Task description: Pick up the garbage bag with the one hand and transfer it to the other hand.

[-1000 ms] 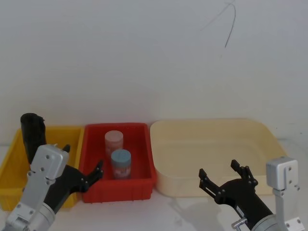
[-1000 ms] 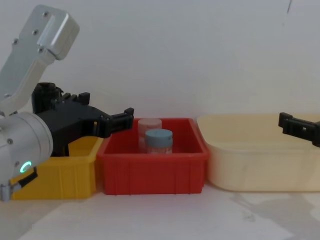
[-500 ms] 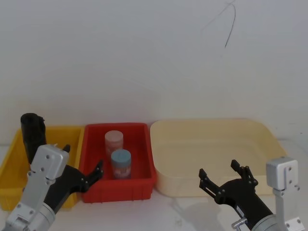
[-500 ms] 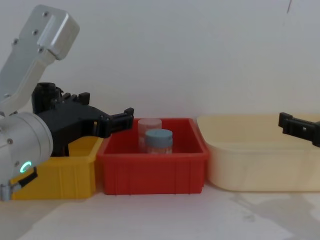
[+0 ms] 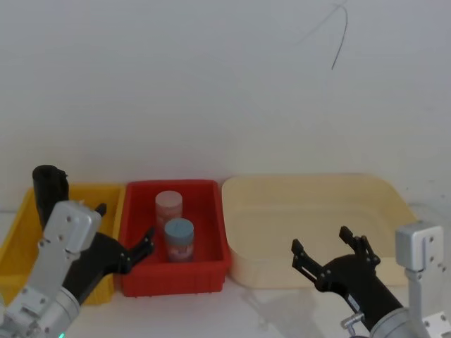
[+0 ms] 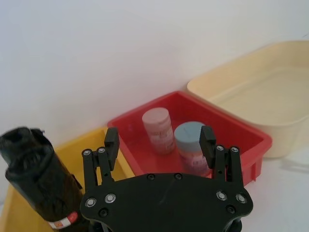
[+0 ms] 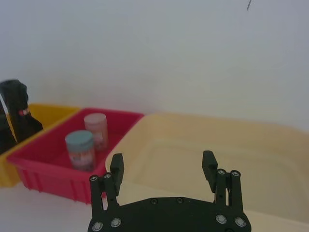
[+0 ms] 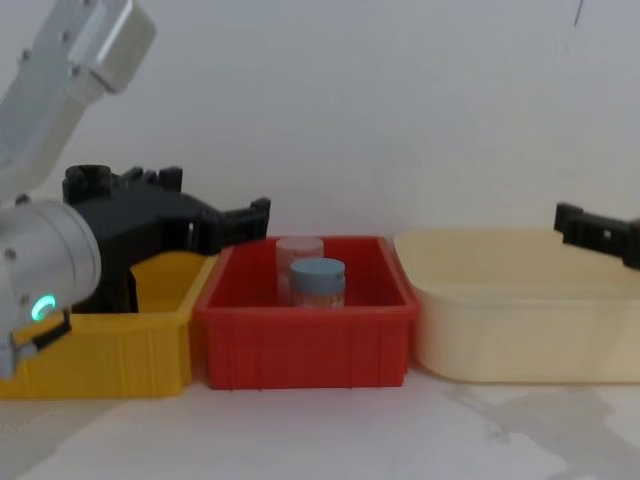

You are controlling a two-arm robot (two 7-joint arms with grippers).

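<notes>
The garbage bag (image 5: 48, 191) is a black roll standing upright at the back left of the yellow bin (image 5: 15, 243). A red-and-white label band shows low on the garbage bag (image 6: 39, 186) in the left wrist view. My left gripper (image 5: 125, 224) hovers open at the front of the yellow and red bins, to the right of the roll and apart from it. In the chest view the left gripper (image 8: 213, 197) hides most of the roll. My right gripper (image 5: 320, 241) hangs open and empty before the cream tub's front wall.
A red bin (image 5: 211, 271) between the other two holds a pink-lidded jar (image 5: 168, 207) and a blue-lidded jar (image 5: 179, 238). A wide cream tub (image 5: 394, 201) lies at the right. A white wall stands close behind the bins.
Both grippers have risen a little in the chest view. Fingers stay open, and the roll has not moved.
</notes>
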